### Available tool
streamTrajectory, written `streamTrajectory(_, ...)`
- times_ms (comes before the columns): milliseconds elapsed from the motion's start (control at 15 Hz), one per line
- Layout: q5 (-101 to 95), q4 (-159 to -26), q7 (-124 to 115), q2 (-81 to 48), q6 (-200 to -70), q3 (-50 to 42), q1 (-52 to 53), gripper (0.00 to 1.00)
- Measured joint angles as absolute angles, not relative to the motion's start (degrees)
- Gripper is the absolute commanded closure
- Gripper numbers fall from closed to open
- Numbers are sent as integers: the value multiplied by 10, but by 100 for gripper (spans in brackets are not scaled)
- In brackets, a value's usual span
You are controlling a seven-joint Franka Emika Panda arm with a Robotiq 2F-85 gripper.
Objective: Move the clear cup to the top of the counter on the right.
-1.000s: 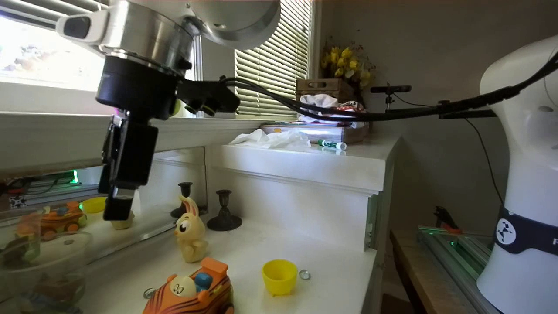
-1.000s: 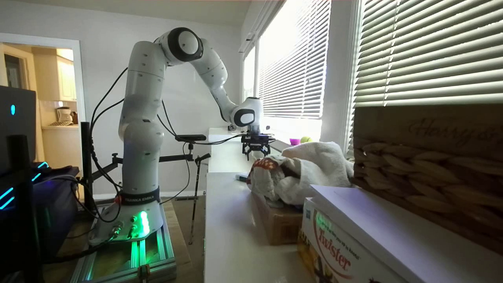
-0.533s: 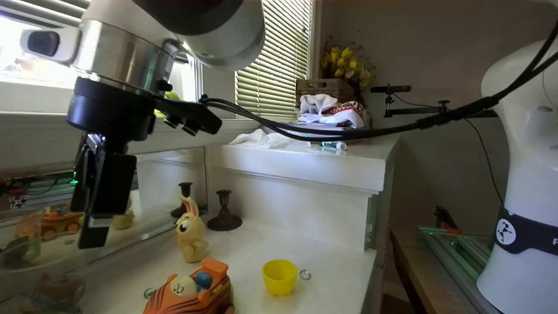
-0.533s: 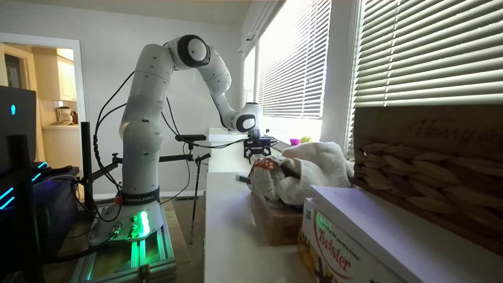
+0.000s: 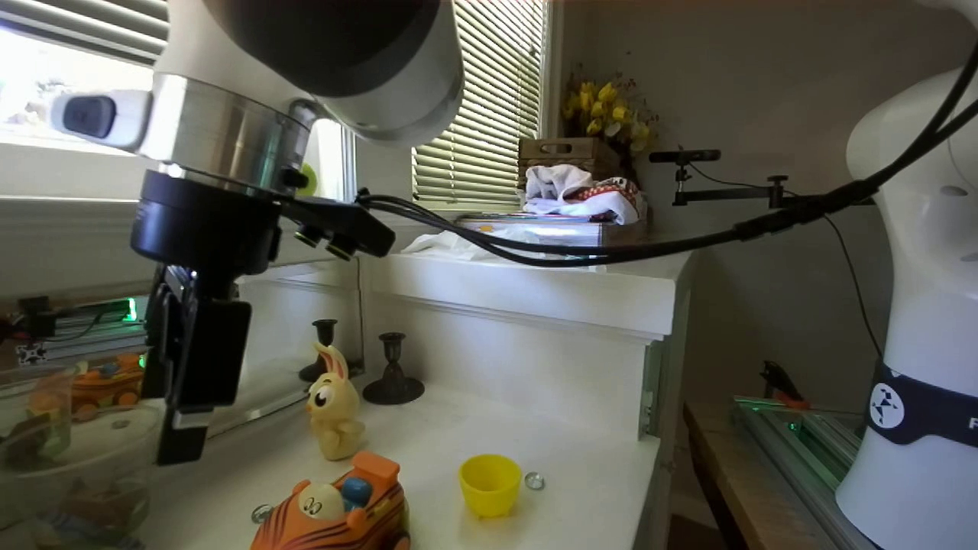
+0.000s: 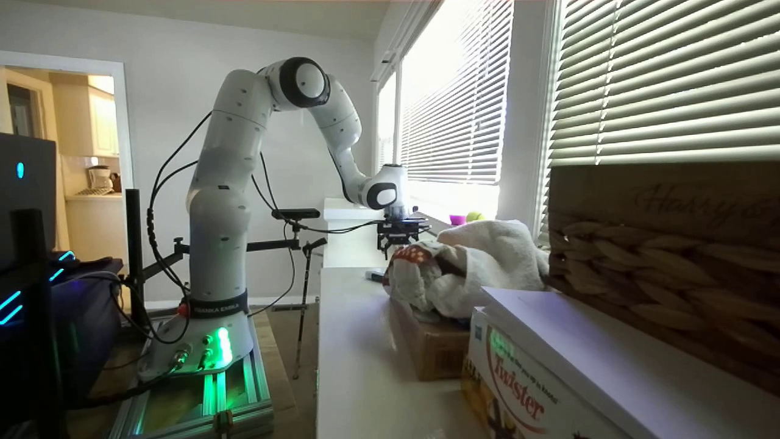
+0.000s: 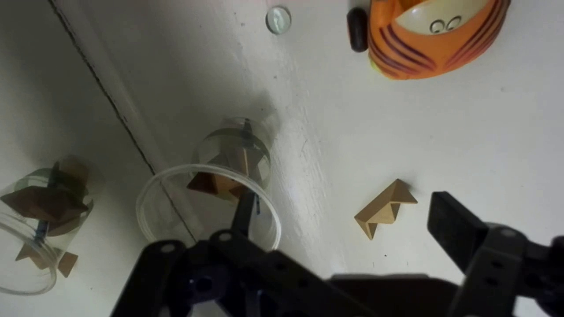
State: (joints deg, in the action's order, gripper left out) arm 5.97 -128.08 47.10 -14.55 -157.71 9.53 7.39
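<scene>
The clear cup point(image 7: 222, 175) stands on the low white worktop in the wrist view, with brown angular pieces and something blue seen in it. It also shows at the lower left of an exterior view point(image 5: 92, 481). My gripper point(image 7: 346, 204) is open, with its fingers wide apart. Its left finger point(image 7: 243, 215) overlaps the cup's mouth; I cannot tell if it is inside or above the rim. The right finger point(image 7: 454, 229) is over bare worktop. The gripper also shows in both exterior views point(image 5: 166, 420) point(image 6: 401, 244). The tall white counter point(image 5: 527, 302) stands behind, to the right.
A brown wooden piece point(image 7: 385, 207) lies between the fingers' lines. An orange toy car point(image 5: 336, 508), rabbit point(image 5: 334, 412), yellow cup point(image 5: 490, 485) and dark candlestick point(image 5: 393, 374) stand on the worktop. A mirror at the back reflects the cup. A towel point(image 6: 487, 262) and boxes sit on the counter.
The gripper has moved left and down toward the clear cup, then slightly back right while still lowering. The cup and toys have not moved. The cable now crosses before the counter top.
</scene>
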Motion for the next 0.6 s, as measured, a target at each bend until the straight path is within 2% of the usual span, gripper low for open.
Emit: streamTrajectory(600,9,-1238,475,-195,-1578,107,66,0)
